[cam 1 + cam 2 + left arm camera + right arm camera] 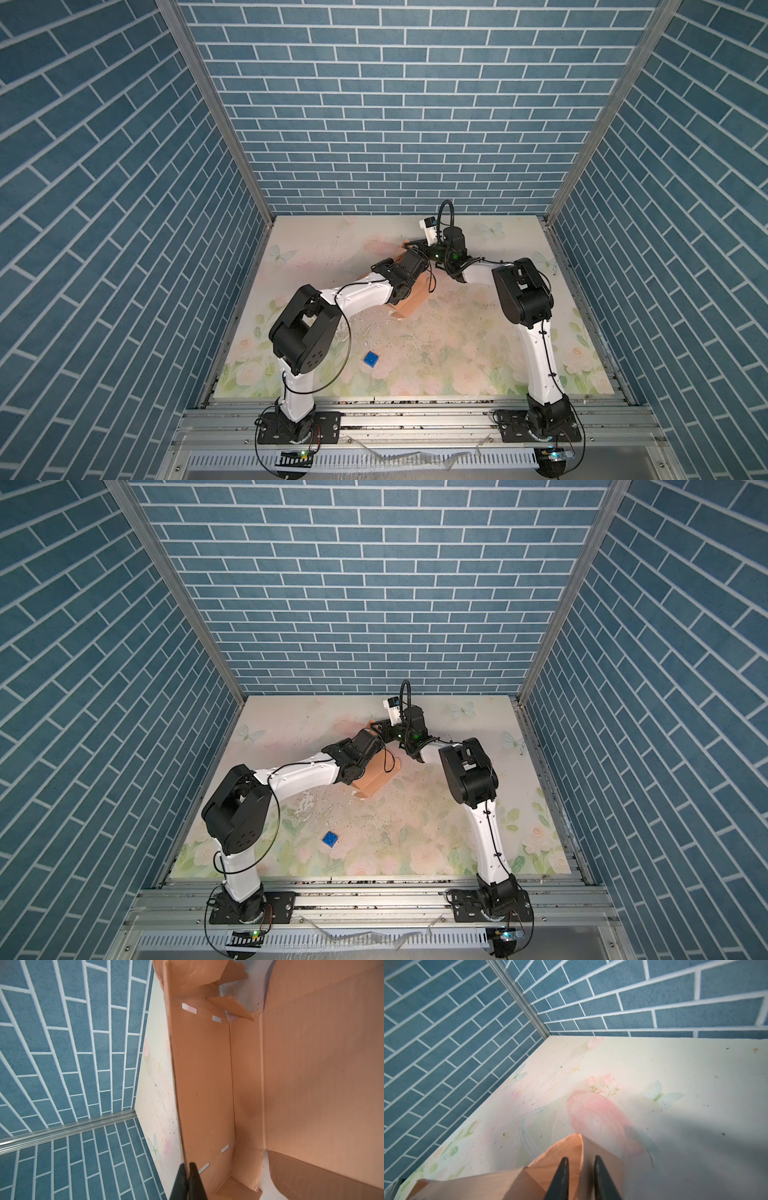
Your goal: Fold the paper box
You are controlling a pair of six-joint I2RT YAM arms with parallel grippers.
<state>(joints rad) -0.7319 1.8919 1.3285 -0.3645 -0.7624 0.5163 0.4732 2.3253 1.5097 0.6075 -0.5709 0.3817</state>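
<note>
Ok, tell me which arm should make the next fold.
Right, probably. The right gripper straddles a raised flap of the paper box with open fingers, while the left gripper is shut on a box wall, steadying it.

Both arms crowd the peach-tan cardboard paper box [411,303]. The left claw [188,1167] pinches one raised wall, and the right claw [581,1157] straddles a flap at its far end, jaws slightly apart. On the box's near side the floral-printed tabletop [457,353] lies free except for a small blue cube [371,359]. Blue brick-patterned walls [395,124] close off the room beyond the box.
</note>
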